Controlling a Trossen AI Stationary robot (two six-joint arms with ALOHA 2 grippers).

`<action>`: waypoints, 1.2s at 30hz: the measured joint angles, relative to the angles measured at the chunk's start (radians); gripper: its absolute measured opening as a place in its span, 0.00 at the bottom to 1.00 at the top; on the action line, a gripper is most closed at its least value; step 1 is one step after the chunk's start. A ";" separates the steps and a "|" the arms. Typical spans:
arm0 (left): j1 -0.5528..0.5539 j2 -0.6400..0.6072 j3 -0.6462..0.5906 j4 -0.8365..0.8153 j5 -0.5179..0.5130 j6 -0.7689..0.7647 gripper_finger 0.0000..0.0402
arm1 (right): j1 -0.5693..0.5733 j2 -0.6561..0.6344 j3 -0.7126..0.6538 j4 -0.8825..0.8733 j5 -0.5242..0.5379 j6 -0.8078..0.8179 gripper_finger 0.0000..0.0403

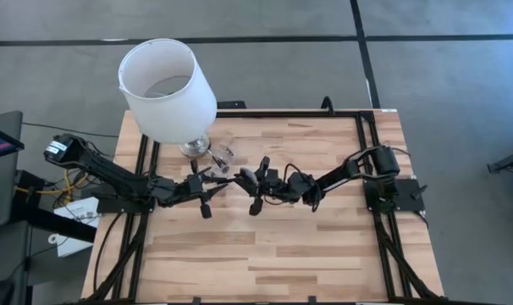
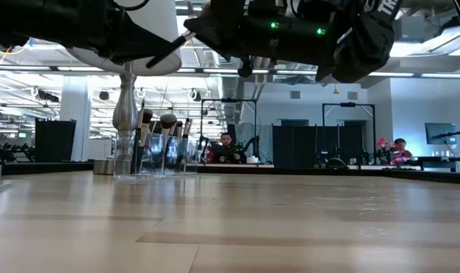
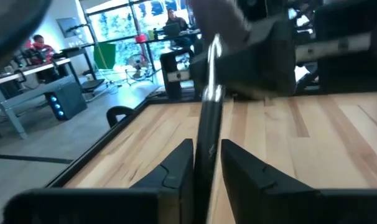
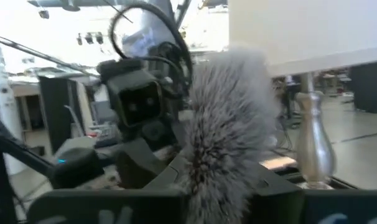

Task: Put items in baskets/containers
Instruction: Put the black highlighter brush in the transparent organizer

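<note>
one brush (image 3: 207,118) between left end effector (image 3: 206,163) fingers

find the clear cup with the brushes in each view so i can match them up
High view: clear cup just right of the lamp base, beyond the left gripper.
Low view: cup at left, brushes standing in it, beside the lamp base.
Left wrist view: not in it.
Right wrist view: not visible; only the lamp base shows.
Shared landmark: the silver lamp base.
</note>
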 joint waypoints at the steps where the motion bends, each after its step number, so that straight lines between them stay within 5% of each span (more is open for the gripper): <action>1: -0.002 0.000 0.000 0.004 -0.011 0.000 0.20 | 0.001 0.001 -0.001 -0.004 0.008 -0.002 0.09; 9: -0.043 -0.009 0.000 0.001 -0.025 0.001 0.30 | 0.028 -0.013 -0.001 -0.113 0.148 -0.087 0.09; 17: -0.108 -0.006 0.001 -0.040 0.065 -0.200 0.32 | 0.001 -0.216 0.013 -0.453 0.343 -0.209 0.09; 23: -0.109 -0.006 0.001 -0.087 0.085 -0.236 0.26 | -0.149 -0.194 0.189 -0.821 0.142 -0.037 0.09; 31: -0.109 -0.006 -0.048 -0.107 0.083 -0.258 0.17 | -0.221 0.008 0.438 -0.983 0.093 -0.082 0.09; 36: -0.106 -0.006 -0.084 -0.107 -0.026 -0.303 0.08 | -0.229 0.065 0.510 -1.071 0.101 -0.095 0.10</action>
